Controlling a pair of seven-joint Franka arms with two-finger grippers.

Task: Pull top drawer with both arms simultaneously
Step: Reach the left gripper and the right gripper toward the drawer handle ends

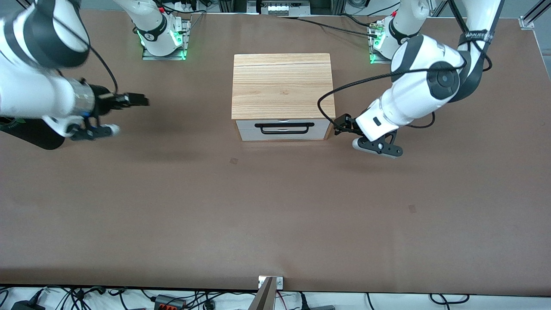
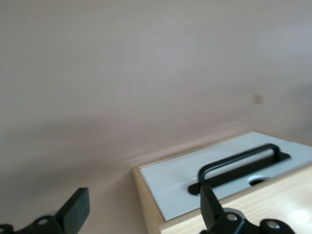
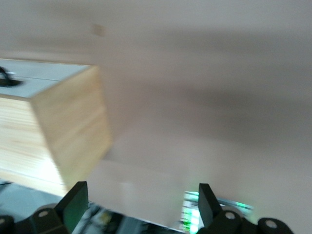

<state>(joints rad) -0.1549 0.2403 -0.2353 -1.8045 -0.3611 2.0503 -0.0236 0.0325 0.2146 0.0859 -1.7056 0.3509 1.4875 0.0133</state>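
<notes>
The wood-topped cabinet (image 1: 282, 84) stands mid-table, its front facing the front camera. The top drawer (image 1: 247, 125) is shut, a white front with a long black bar handle (image 1: 284, 128). My left gripper (image 1: 340, 125) is open and empty, raised near the cabinet's front corner toward the left arm's end. In the left wrist view it (image 2: 144, 210) frames that corner, with the drawer front (image 2: 175, 202) and handle (image 2: 239, 163) ahead. My right gripper (image 1: 137, 100) is open and empty, well apart from the cabinet toward the right arm's end. The right wrist view (image 3: 140, 202) shows the cabinet's wooden side (image 3: 68, 126).
A second white drawer front (image 1: 280, 136) lies below the top one. The arm bases (image 1: 161, 36) (image 1: 383, 41) with green lights stand at the table's edge farthest from the front camera. A metal bracket (image 1: 270, 282) sits at the nearest edge. The brown table (image 1: 275, 206) has small marks.
</notes>
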